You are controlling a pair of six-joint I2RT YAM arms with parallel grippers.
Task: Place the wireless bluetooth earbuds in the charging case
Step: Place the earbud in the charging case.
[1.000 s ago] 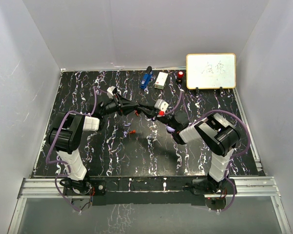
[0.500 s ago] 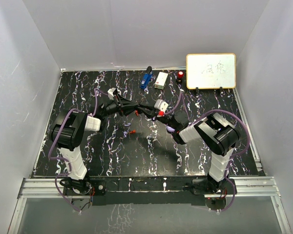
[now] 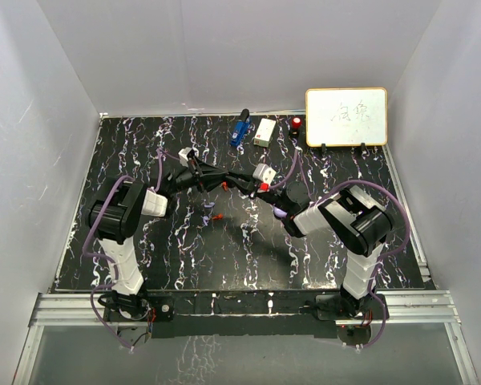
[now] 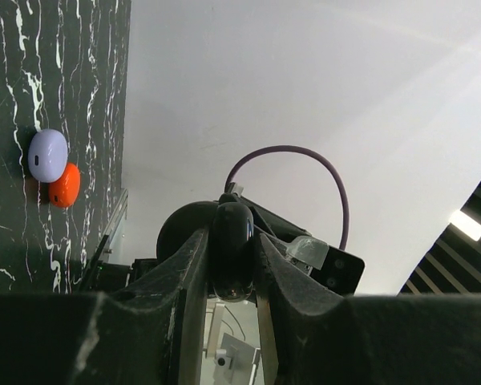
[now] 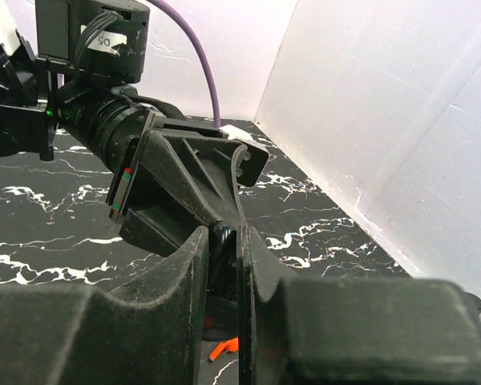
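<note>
Two arms meet above the middle of a black, white-veined table, their wrists pointing at each other.

Left gripper: jaws drawn narrow and clamped on a dark case, a small, glossy, rounded object held off the table between the fingertips. Seen from the left wrist, the right arm's wrist and its purple cable lie directly behind the case.

Right gripper: jaws likewise narrow, with the same dark, glossy object filling the slit between the tips. The left gripper's body faces it head-on, very close.

Earbuds: a purple earbud and a red earbud lie on the table touching each other, outside the case. In the top view they sit just on the near side of the two grippers, below the point where the arms meet. The right wrist view shows a small orange-red piece on the table under its fingers. Whether any earbud is inside the case cannot be told.

Back edge of the table: a blue gadget, a white box, a small red-and-black item and a whiteboard stand in a row, well apart from the grippers.
</note>
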